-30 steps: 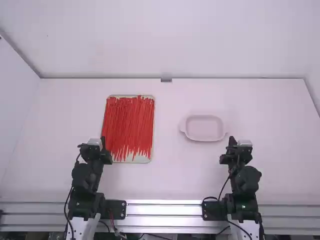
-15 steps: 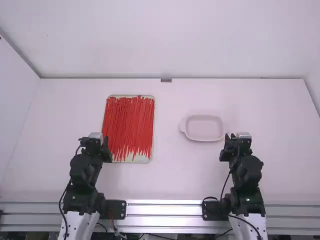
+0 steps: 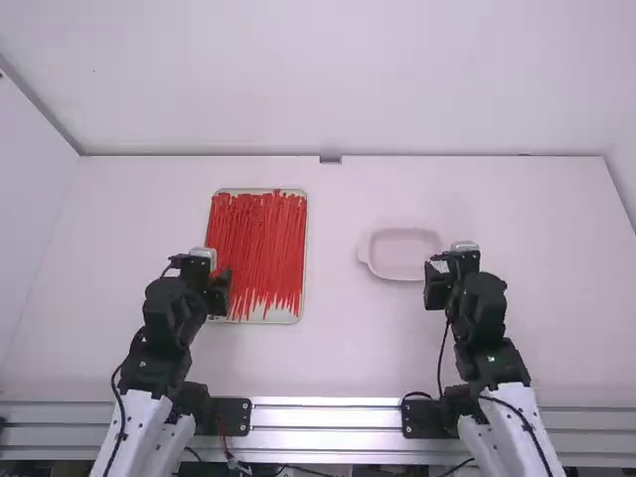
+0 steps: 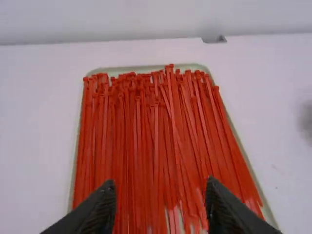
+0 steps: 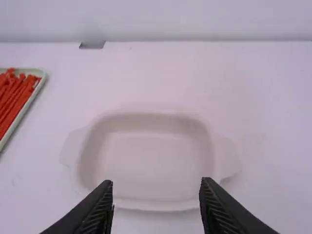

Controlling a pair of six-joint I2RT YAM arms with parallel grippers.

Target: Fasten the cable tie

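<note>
- The red cable ties (image 4: 156, 141) lie in a thick pile on a flat tray (image 4: 78, 161), just ahead of the left fingers (image 4: 100, 212).
- The left fingers are wide apart and hold nothing.
- No tie is picked up yet, so I think picking one is the first step.
- To do it well, go down on a tie at the edge of the pile, so only one gets pinched.
- The right fingers (image 5: 97, 209) are apart and empty too, with a white dish (image 5: 146, 119) just ahead of them on the tabletop (image 5: 253, 73).
- Later they should catch the tie's loose end.
</note>
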